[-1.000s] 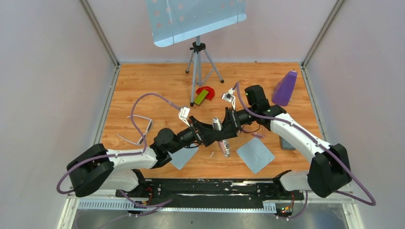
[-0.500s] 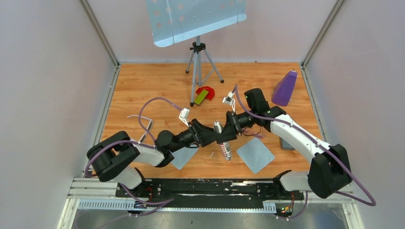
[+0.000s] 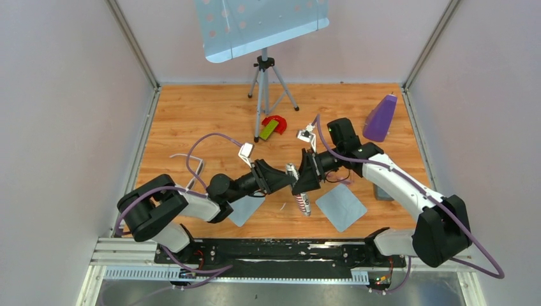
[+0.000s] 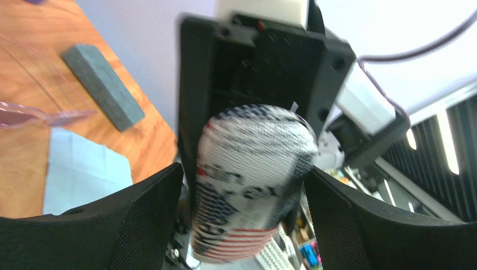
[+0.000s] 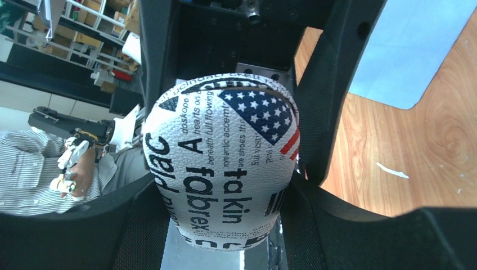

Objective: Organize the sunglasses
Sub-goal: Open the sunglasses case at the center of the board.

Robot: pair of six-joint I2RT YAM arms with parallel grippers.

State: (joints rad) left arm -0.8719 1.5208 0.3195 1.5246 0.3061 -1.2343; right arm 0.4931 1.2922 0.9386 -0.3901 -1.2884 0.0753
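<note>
Right end effector [image 3: 300, 186] clenched on printed case [image 3: 303, 203], mid-counter [image 3: 191, 115].
Left end effector [image 3: 288, 182] straddled the same case, grip unclear; sunglasses [image 3: 199, 169] lay far left, crossed by a cable [image 3: 210, 135]; cloths [image 3: 341, 207] nearby.

This is a robotics lab test cell. A wood-grain desk [image 3: 191, 115] is boxed in by plain pale panel walls [image 3: 64, 127]. A grey metal tripod [image 3: 263, 83] carries a perforated light-blue sheet [image 3: 261, 25]. Well in front of the tripod runs a black mounting rail [image 3: 281, 250]. Outside the cell are cluttered storage shelves [image 5: 107, 22] and a person in a striped shirt [image 5: 34, 169].
</note>
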